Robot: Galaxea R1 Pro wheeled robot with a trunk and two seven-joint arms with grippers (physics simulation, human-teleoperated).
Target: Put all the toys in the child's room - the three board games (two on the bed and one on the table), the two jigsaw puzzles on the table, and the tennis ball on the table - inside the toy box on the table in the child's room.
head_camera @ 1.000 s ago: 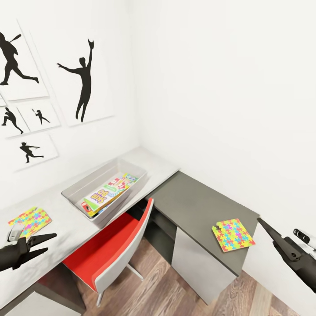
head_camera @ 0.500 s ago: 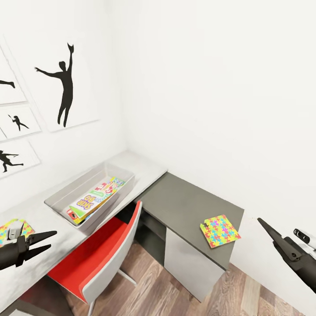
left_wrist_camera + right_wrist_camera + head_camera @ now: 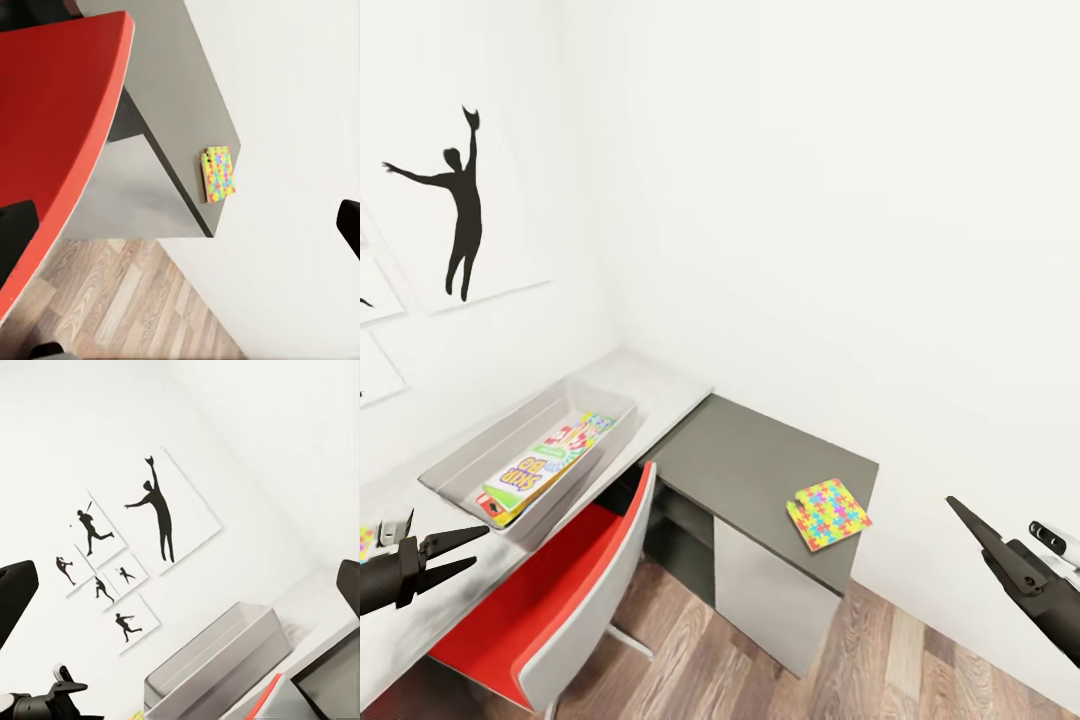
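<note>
Lying flat near desk (image 3: 760, 450) edge: puzzle (image 3: 828, 514) | thin, light, likely flexes, so pinch overhanging edge | left gripper (image 3: 460, 556) wide open, empty | right gripper (image 3: 970, 522) state unclear | bin (image 3: 480, 455) holds Skip-Bo (image 3: 540, 468)

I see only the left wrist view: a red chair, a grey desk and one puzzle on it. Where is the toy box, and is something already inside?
Observer: The toy box stands on the pale part of the table, against the wall with the silhouette pictures; a Skip-Bo game box lies in it.
Operator: Are my grippers holding something?
Observer: No. The left gripper is open and empty, and the right gripper carries nothing.
Operator: Is the puzzle near the edge?
Observer: Yes, the jigsaw puzzle lies near the dark section's end.
</note>
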